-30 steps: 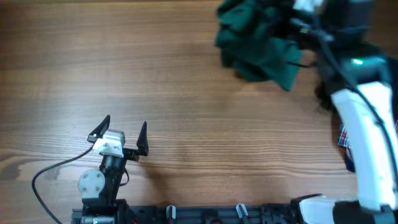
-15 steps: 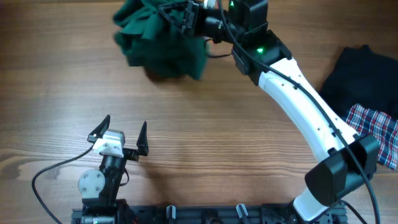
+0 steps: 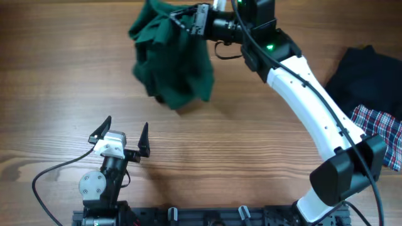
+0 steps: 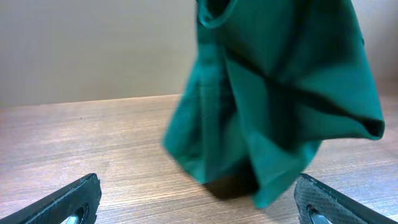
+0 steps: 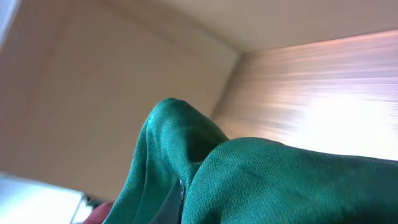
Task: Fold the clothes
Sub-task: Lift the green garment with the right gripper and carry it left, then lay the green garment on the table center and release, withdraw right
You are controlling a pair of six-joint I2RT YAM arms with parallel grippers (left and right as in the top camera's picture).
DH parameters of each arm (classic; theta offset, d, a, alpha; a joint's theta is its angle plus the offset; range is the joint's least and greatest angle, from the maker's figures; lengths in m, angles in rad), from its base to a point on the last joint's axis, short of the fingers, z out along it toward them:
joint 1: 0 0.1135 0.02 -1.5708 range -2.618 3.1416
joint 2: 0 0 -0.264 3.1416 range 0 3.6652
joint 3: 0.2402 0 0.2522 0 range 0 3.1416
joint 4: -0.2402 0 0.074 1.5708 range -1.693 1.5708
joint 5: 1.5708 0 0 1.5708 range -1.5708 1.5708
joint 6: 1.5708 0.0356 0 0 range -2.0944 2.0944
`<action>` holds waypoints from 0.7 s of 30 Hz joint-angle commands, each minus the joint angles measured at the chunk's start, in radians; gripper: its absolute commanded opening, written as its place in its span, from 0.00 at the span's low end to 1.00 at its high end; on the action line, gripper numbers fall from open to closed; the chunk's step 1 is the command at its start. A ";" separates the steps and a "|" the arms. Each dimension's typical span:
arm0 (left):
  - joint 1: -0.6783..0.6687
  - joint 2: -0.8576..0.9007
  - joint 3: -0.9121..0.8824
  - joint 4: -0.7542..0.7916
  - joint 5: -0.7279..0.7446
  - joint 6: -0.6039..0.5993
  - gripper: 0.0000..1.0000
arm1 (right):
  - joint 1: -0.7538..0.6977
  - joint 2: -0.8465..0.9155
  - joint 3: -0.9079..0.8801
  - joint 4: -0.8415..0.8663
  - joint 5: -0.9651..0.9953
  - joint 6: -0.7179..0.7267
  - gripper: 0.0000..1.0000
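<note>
Your right gripper (image 3: 196, 22) is pinched tight on a bunched top fold of the dark green shirt (image 3: 173, 59). The shirt hangs crumpled straight ahead of the left gripper (image 3: 122, 133), its low end near the table (image 3: 63, 75); contact unclear. The left gripper sits wide and empty. My read: light, limp, no stiffness, so it will sag and twist from 1 pinch. Lay it flat, then take 2 corners at hem or shoulders, not mid-panel.
</note>
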 commanded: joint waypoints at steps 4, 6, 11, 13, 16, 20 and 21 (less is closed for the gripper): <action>0.003 -0.003 -0.005 -0.003 0.016 0.005 1.00 | -0.048 -0.058 0.033 -0.261 0.463 -0.229 0.04; 0.003 -0.003 -0.005 -0.003 0.016 0.005 1.00 | -0.048 -0.089 0.053 -0.365 0.628 -0.296 0.04; 0.003 -0.003 -0.005 -0.003 0.016 0.005 1.00 | -0.048 -0.133 0.138 -0.553 0.856 -0.387 0.04; 0.003 -0.003 -0.005 -0.003 0.016 0.005 1.00 | -0.048 -0.134 0.156 -0.599 0.928 -0.396 0.04; 0.003 -0.003 -0.005 -0.003 0.016 0.005 1.00 | -0.048 -0.130 0.157 -0.658 1.057 -0.399 0.04; 0.003 -0.003 -0.005 -0.003 0.016 0.005 1.00 | -0.050 -0.130 0.158 -0.727 1.216 -0.383 0.04; 0.003 -0.003 -0.005 -0.003 0.016 0.005 1.00 | -0.050 -0.130 0.158 -0.730 1.203 -0.383 0.04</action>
